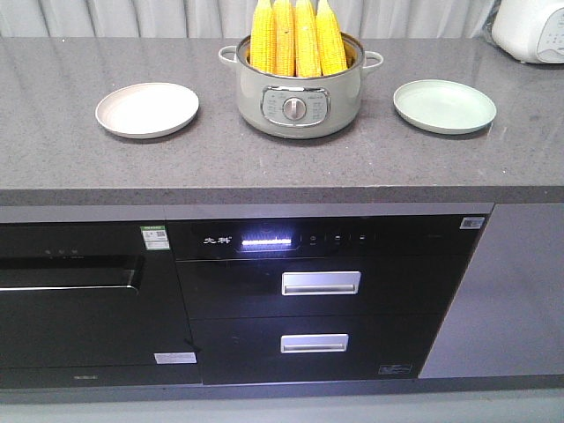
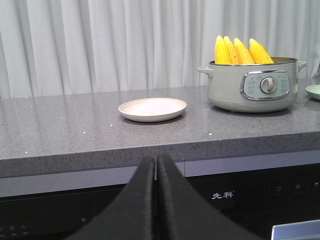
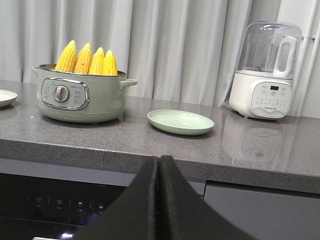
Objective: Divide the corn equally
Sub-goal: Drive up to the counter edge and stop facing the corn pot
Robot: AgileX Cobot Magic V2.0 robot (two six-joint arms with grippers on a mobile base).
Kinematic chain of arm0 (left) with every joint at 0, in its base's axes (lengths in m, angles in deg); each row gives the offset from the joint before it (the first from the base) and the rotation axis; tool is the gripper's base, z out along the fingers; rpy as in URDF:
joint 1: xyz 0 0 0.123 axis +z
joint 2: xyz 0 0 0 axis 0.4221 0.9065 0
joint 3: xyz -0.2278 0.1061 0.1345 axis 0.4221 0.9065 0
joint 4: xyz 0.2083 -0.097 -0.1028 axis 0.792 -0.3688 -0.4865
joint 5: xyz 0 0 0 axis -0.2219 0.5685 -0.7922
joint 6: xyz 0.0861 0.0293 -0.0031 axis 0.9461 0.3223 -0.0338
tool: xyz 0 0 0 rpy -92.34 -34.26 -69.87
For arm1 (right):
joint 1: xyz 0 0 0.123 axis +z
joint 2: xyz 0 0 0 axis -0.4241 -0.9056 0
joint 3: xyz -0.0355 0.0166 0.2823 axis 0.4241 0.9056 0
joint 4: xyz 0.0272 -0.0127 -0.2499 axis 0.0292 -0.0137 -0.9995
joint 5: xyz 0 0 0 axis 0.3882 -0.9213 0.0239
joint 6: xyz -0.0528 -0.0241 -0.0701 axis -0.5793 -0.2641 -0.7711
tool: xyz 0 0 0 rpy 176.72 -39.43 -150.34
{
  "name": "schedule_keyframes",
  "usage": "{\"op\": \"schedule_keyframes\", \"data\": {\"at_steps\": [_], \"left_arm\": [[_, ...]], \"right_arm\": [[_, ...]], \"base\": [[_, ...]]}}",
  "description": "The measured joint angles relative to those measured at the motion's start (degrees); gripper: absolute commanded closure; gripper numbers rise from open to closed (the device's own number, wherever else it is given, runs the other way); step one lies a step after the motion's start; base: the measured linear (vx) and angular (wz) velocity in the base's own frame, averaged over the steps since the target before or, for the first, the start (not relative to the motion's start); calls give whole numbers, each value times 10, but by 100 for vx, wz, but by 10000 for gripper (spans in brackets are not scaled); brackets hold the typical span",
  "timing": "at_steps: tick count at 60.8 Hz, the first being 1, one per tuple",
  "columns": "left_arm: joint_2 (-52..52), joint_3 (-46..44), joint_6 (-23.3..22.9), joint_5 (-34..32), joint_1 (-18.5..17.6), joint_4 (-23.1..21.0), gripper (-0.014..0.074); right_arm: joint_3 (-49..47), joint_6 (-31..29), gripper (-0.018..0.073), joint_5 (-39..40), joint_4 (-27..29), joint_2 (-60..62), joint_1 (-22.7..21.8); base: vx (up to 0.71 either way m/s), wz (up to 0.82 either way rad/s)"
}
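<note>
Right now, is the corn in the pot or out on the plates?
In the pot. All four cobs stand upright in it; the pink plate and the green plate are both empty.

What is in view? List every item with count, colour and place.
corn: four cobs, yellow, standing upright in the pot
pot: one, pale green with a dial, centre of the countertop
pink plate: one, pale pink, left of the pot
green plate: one, pale green, right of the pot
blender: one, white with clear jug, far right
countertop: one, speckled grey
curtain: white, behind the countertop
drawer handles: two, silver, black unit below
left hand: one, black, shut, above countertop height
right hand: one, black, shut, above countertop height
</note>
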Motion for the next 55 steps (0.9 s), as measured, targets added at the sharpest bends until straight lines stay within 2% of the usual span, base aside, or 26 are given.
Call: {"op": "schedule_keyframes", "data": {"at_steps": [55], "left_arm": [[0, 0, 0, 0, 0, 0, 603]], "right_arm": [[0, 0, 564, 0, 0, 0, 0]], "base": [[6, -2]]}}
